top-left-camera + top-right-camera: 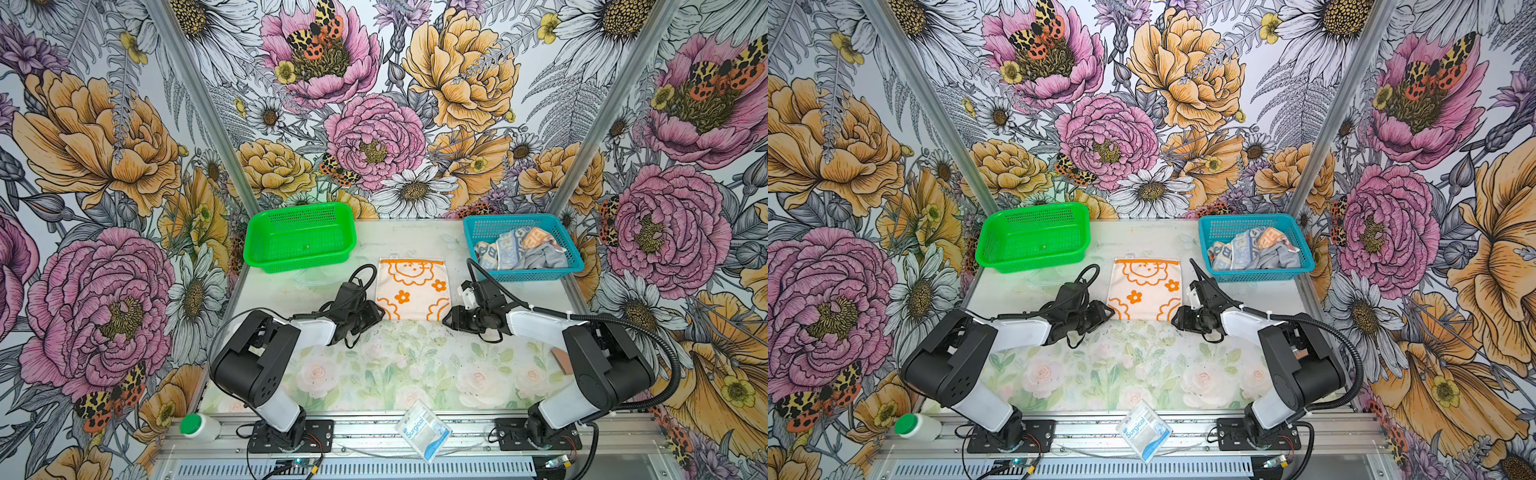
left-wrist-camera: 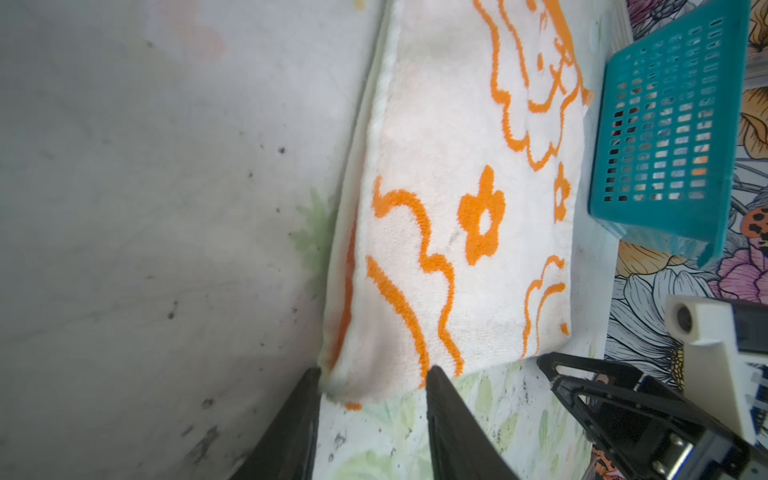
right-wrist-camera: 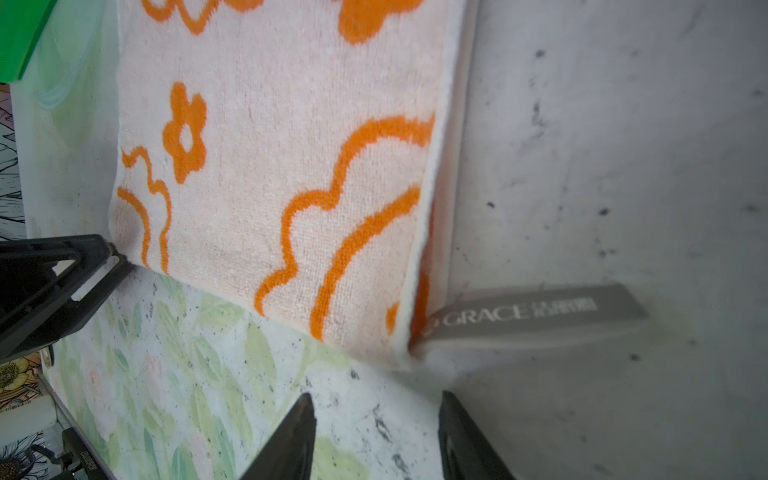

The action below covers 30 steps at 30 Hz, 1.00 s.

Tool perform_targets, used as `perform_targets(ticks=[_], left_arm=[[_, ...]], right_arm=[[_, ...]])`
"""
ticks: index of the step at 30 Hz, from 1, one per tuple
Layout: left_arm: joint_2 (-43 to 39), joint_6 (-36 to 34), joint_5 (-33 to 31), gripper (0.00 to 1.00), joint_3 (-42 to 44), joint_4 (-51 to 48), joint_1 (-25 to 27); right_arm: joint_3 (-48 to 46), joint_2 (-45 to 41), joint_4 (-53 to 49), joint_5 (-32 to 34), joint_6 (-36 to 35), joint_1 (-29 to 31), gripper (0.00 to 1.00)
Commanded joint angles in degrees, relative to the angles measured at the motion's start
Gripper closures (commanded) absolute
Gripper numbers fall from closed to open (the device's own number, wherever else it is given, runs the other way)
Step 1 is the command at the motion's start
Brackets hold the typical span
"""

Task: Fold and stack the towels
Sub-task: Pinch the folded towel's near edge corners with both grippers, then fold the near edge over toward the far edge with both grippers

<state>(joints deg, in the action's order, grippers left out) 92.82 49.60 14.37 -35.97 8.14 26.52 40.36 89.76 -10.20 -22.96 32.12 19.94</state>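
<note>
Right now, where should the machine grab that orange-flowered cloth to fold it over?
Probably the two near corners, coming in low from the front edge. The cloth lies flat and looks doubled, so at a corner both layers can be pinched together. The left hand straddles one near corner, open; the right hand is open just short of the other.

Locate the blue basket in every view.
Top view: blue basket at the table's back right.
Top view: blue basket, same spot.
Left wrist: its perforated wall, past the flower towel.
Right wrist: not in it.
Shared landmark: the flower towel, in all four views.
</note>
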Motion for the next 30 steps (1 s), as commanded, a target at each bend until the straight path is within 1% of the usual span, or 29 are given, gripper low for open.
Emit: perform_targets(ticks=[1,6,8,12,16,18,19,21,24,26,30], left_arm=[[3.3,1.0,0.6,0.57,0.6,-3.0,-0.7],[3.3,1.2,0.6,0.65,0.7,-3.0,-0.8],[3.1,1.3,0.4,0.69,0.9,-3.0,-0.9],[3.0,1.3,0.3,0.76,0.9,-2.9,-0.9],[2.8,1.1,0.2,0.9,0.8,-3.0,-1.0],[2.7,1.0,0.2,0.98,1.0,-3.0,-0.9],[2.3,0.9,0.3,1.0,1.3,-3.0,-0.9],[1.4,0.9,0.0,1.0,2.3,-3.4,-0.8],[-1.6,0.5,-1.2,1.0,4.5,-5.8,0.1],[-4.5,0.1,-2.9,1.0,5.8,-8.8,1.7],[-11.8,0.5,-8.3,1.0,7.0,-18.6,8.3]], right_arm=[[0.7,1.9,3.5,-2.2,0.6,-1.3,0.5],[1.4,3.8,5.0,-2.6,0.9,-1.6,0.51],[1.8,4.5,5.4,-2.9,1.1,-1.6,0.54],[1.9,5.1,5.9,-3.5,1.5,-1.7,0.66],[1.0,4.3,5.8,-3.6,1.6,-1.7,0.81],[0.2,3.4,5.7,-3.3,1.8,-1.7,0.89],[-0.5,2.6,5.7,-3.3,1.9,-1.7,0.94],[-2.0,1.2,5.6,-3.3,2.0,-1.7,1.0],[-4.6,-1.8,4.5,-3.8,2.2,-1.7,1.0],[-7.1,-5.1,2.8,-4.4,2.5,-1.5,1.0],[-11.6,-14.2,-3.7,-5.1,3.1,-0.7,1.0]])
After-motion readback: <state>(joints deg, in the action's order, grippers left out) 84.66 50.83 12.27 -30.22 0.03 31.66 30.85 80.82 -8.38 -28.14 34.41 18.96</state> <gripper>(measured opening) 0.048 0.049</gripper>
